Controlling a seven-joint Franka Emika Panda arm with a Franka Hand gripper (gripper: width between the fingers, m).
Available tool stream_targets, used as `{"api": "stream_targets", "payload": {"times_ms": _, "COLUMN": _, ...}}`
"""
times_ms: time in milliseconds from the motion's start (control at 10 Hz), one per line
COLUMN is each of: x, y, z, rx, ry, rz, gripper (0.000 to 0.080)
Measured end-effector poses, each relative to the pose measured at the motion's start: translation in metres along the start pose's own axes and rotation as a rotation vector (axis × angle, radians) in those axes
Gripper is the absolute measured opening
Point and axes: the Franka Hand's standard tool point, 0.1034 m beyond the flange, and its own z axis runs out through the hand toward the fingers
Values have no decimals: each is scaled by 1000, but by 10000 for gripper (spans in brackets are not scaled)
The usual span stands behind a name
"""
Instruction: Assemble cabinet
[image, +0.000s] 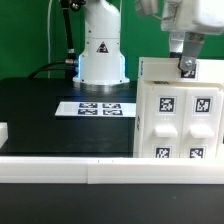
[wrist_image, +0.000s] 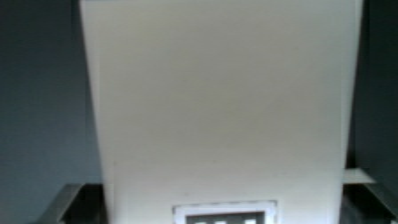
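Note:
The cabinet (image: 180, 115) is a large white box with black-and-white tags on its front. It stands on the black table at the exterior view's right. My gripper (image: 187, 66) comes down from above onto a separate white box lying on top of it. In the wrist view this separate box fills the middle as a tall white face with a tag at its near end. My gripper (wrist_image: 217, 200) straddles it, with a dark finger (wrist_image: 71, 200) showing against one side. The jaws look closed against its two sides.
The marker board (image: 100, 107) lies flat on the black table in front of the robot's white base (image: 102, 50). A small white block (image: 3, 131) sits at the exterior view's left edge. A white rail (image: 100, 170) runs along the table's front.

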Motion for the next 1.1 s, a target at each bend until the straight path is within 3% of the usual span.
{"api": "stream_targets", "payload": {"times_ms": 400, "x": 2, "y": -4, "z": -1, "rx": 5, "ry": -3, "rz": 435, "gripper": 557}}
{"api": "stream_targets", "payload": {"times_ms": 1100, "x": 8, "y": -6, "z": -3, "rx": 24, "ry": 8, "rz": 844, "gripper": 557}}
